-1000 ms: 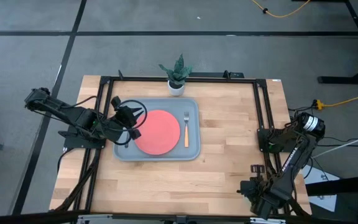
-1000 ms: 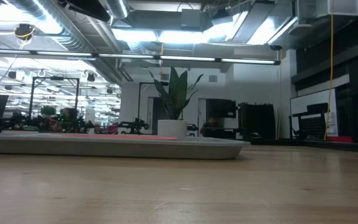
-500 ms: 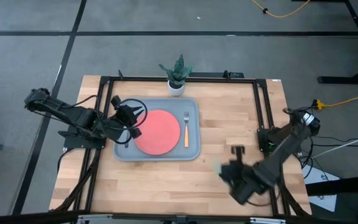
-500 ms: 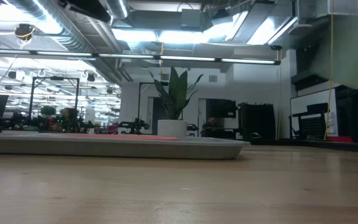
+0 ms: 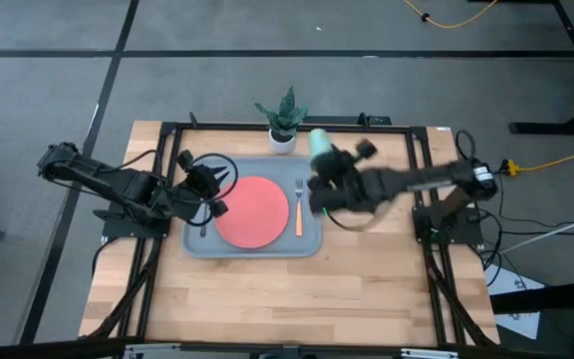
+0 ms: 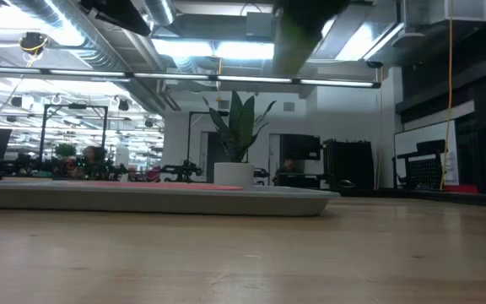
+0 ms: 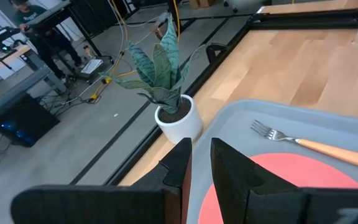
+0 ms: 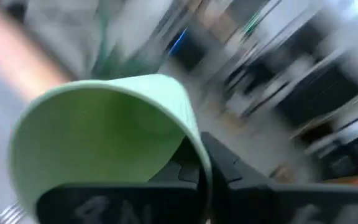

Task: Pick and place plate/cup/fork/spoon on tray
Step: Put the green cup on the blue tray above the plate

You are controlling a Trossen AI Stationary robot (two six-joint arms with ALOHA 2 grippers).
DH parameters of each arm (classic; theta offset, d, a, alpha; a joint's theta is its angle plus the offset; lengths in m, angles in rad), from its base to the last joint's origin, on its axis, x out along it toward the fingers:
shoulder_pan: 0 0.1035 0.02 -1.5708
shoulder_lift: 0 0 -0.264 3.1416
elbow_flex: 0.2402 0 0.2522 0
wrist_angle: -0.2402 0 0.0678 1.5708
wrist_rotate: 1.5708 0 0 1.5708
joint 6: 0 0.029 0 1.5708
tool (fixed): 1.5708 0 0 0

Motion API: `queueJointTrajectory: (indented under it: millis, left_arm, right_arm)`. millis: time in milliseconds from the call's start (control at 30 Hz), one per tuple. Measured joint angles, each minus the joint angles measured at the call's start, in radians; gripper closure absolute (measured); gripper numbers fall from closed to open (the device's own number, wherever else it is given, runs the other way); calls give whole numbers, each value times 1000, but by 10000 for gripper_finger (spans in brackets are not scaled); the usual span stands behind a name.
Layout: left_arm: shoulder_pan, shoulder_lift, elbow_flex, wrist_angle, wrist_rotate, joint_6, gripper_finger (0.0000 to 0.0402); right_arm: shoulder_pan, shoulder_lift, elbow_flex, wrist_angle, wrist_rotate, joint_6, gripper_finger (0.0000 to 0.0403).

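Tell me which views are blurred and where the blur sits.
High view: right arm and the cup smeared over the tray. Right wrist view: background streaked, cup fairly sharp. Low view: a blurred green smear at top. Left wrist view: sharp.

The right arm has swung from the table's right front corner across to the tray — its right gripper is now above the tray's far right corner. It carries the cup, its wall pinched — nothing was held a second ago.
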Motion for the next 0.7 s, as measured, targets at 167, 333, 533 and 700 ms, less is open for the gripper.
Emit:
queueJointTrajectory:
  millis: [167,333,533,700]
  left_arm:
    - [0,0,0,-25,1,0,348]
    - [0,0,0,-38,2,-1,348]
    - [0,0,0,-41,17,0,348]
    - [0,0,0,-41,26,-1,348]
  right_arm:
    - [-191,41,-57,332,-605,-373,401]
    - [-316,97,-45,560,-839,-578,401]
    - [-467,196,70,553,-1104,-520,401]
    - [-494,337,302,371,-1184,-590,401]
